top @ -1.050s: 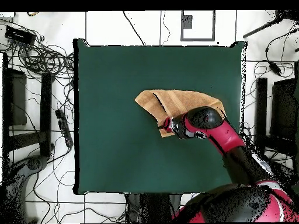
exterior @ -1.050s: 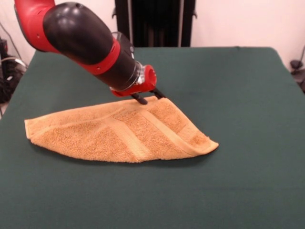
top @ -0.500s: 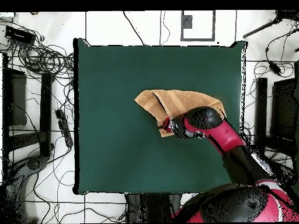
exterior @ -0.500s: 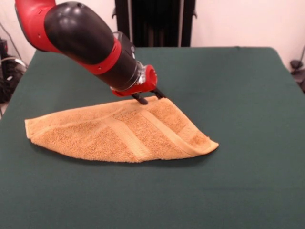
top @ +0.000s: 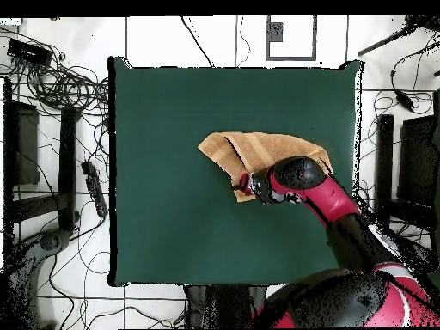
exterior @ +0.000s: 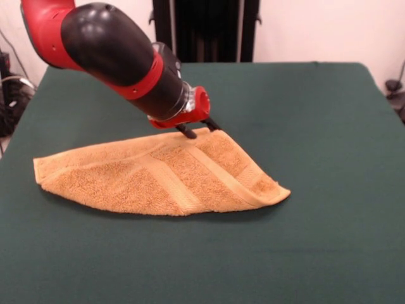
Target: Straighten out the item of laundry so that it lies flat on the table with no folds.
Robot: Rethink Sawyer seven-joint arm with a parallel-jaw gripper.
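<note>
The item of laundry point(exterior: 158, 180), a golden-orange towel, lies folded over itself in a rough triangle on the table point(exterior: 316, 126). Its woven bands run diagonally across the top layer. My gripper point(exterior: 199, 129) is down at the towel's far corner, open at the cloth there. In the overhead view the gripper point(top: 243, 183) meets the towel point(top: 249, 150) at the corner that points towards the robot's base. The arm covers part of the towel on the green table point(top: 172, 215).
Cables point(top: 60, 82) and dark equipment lie on the floor beside the table's left side in the overhead view. A black stand point(exterior: 205, 28) rises behind the table's far edge.
The arm has crept very slightly to the right in the front view. The towel keeps the same shape and place.
</note>
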